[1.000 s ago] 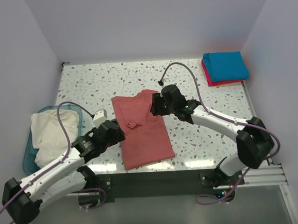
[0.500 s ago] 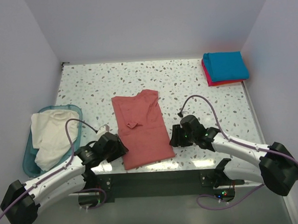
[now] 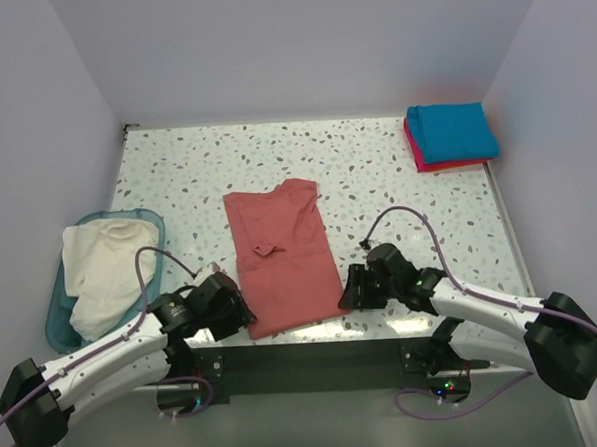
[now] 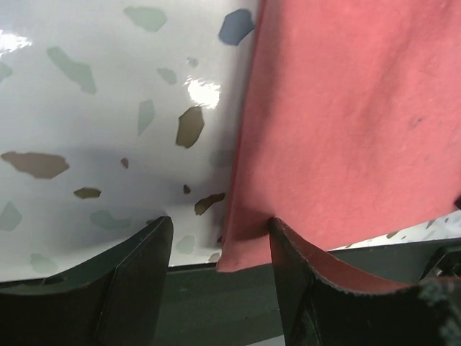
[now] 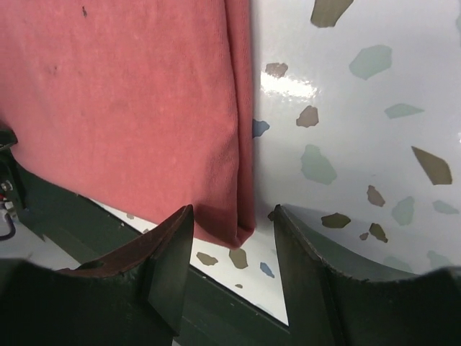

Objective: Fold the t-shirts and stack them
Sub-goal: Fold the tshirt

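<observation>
**Both grippers open at the near corners of the brick-red shirt**

From the top camera you see the brick-red shirt (image 3: 283, 256) lying flat as a long, narrow strip in the middle of the desk (image 3: 176, 170). Its lower end reaches the near edge. The left gripper (image 3: 231, 312) sits low at the shirt's near-left corner and the right gripper (image 3: 350, 291) at its near-right corner. From this height you cannot tell how far either pair of jaws stands apart. The teal shirt (image 3: 452, 131) lies folded on top of the pink-red shirt (image 3: 446, 165) in the far-right corner. The cream shirt (image 3: 96, 269) is bunched in the light-blue bin (image 3: 55, 316) at the left edge.

The left wrist camera gives you what the top view hides. The left gripper (image 4: 221, 223) has its jaws wide, and the near-left corner of the brick-red shirt (image 4: 346, 130) lies between them. One finger stands over bare speckled desk (image 4: 86, 130) and the other over the cloth. You cannot tell whether that finger presses on the fabric.

The right wrist camera shows the mirror case. The right gripper (image 5: 233, 213) is also spread wide, with the shirt's doubled side edge and near-right corner (image 5: 130, 101) in the gap between the fingers. The finger on the far side of that edge stands over bare desk (image 5: 360, 108). The dark frame below the near edge shows behind both fingers.
</observation>
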`<action>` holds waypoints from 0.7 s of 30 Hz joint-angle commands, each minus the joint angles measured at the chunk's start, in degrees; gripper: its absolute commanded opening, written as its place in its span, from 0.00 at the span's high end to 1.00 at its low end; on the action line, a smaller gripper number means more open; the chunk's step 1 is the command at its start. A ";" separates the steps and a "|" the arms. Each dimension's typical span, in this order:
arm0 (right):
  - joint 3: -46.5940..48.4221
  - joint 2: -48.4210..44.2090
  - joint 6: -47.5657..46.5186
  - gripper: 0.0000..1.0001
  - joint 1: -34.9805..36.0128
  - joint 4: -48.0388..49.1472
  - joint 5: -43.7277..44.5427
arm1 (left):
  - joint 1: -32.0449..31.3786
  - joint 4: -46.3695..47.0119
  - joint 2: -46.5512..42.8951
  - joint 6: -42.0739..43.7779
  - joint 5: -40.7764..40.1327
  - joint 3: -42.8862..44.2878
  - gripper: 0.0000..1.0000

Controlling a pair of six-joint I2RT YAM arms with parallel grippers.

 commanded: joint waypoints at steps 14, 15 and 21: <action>-3.68 -0.35 5.09 0.52 1.12 0.46 -4.78 | -1.52 -2.77 3.13 -0.92 7.63 -0.83 0.47; -3.68 -0.18 5.18 0.52 1.12 0.63 -4.78 | -1.70 -2.33 3.74 -1.00 7.63 -0.92 0.47; -3.59 1.14 5.62 0.62 1.21 2.48 -4.96 | -3.01 2.50 6.12 -1.88 7.98 -2.50 0.51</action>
